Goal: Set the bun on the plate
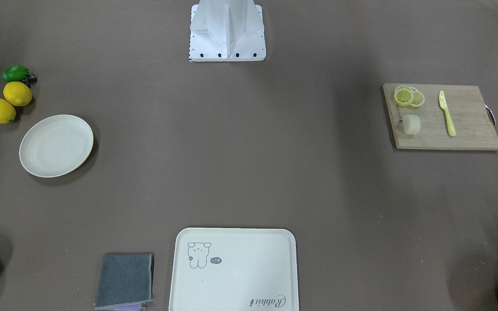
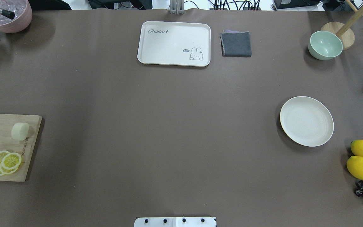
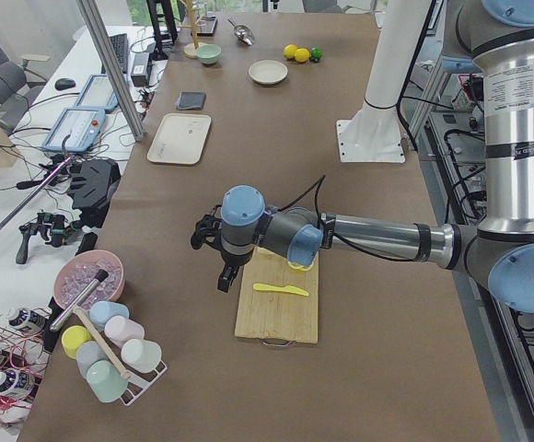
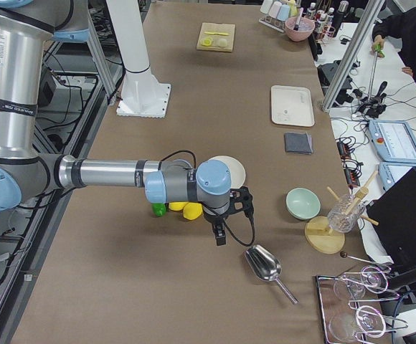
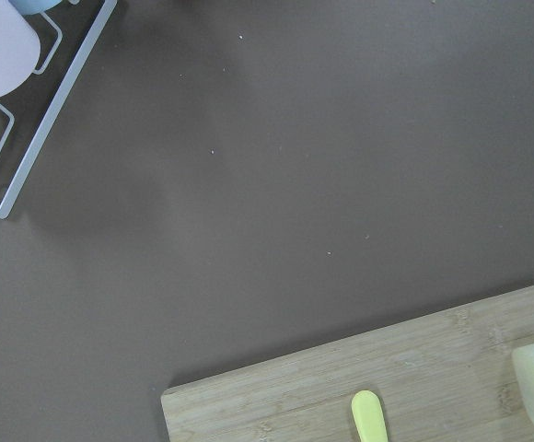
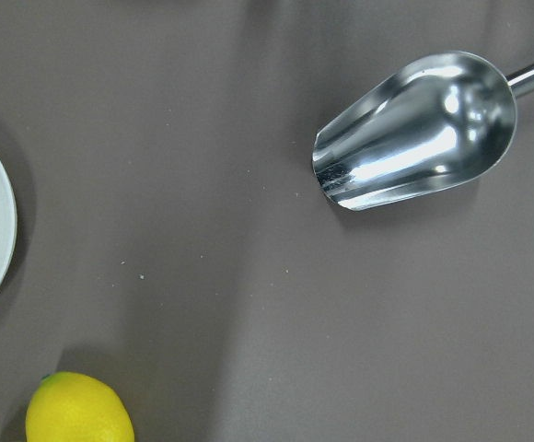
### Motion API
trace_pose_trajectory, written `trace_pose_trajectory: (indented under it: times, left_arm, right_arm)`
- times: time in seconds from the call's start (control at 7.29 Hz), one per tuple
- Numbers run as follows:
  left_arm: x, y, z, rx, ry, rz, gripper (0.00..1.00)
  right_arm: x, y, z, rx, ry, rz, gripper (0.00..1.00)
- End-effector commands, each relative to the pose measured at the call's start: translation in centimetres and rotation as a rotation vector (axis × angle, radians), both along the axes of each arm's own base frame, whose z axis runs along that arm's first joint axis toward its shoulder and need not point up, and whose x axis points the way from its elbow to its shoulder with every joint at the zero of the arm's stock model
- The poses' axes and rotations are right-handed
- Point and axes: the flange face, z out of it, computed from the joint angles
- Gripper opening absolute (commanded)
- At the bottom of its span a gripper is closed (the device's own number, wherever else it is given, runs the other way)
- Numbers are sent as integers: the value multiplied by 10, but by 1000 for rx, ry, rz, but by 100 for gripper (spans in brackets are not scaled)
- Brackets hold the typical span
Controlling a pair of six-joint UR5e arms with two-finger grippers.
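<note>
Our bun [image 2: 20,131] sits on the board [image 2: 2,138] beside the lemon slices [image 2: 6,162], well apart from the plate [image 2: 306,121], so we judge the left pincer [image 3: 221,276], hovering by that board, best placed to fetch it, and both it and the right pincer [image 4: 219,235] stand open.

1. By my left gripper [image 3: 223,276]: pale cream bun [image 2: 20,131], light wood-grain board [image 1: 469,129], pale yellow knife [image 1: 447,113], yellow white-rimmed lemon slices [image 1: 408,96].
2. By my right gripper [image 4: 219,233]: cream-white plate [image 2: 306,121] with yellowish edge, bright yellow lemons [image 2: 360,167], mirror-silver scoop [image 6: 414,129].
3. Under both: plain grey-brown table [image 2: 169,126].
</note>
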Motion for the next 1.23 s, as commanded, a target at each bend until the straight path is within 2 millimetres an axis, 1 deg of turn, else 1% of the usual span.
trace_pose_trajectory:
  times: [0.0,0.27,0.41,0.55,0.69,0.82,0.96,1.1]
  left_arm:
    - [2,-1,-1,-9,7,4,97]
    - [5,0,1,-19,40,21,98]
    - [8,1,-1,-26,86,38,98]
    - [8,3,3,-32,85,38,98]
    - [7,3,1,-13,80,43,98]
    - [7,1,1,-6,78,37,98]
    - [9,-4,2,4,49,34,97]
    - [8,-5,3,20,26,28,97]
  right_arm:
    - [-6,3,-5,-13,-92,0,100]
    - [-7,4,-7,-4,-96,-5,100]
    - [-14,0,-10,39,-119,-22,100]
    - [-32,-1,-16,49,-180,-61,100]
    - [-52,-7,-22,0,-196,-62,100]
    - [-78,-20,-35,-39,-195,-59,100]
    - [-97,-29,-48,-69,-200,-40,100]
    - [-110,-32,-50,-78,-194,-26,99]
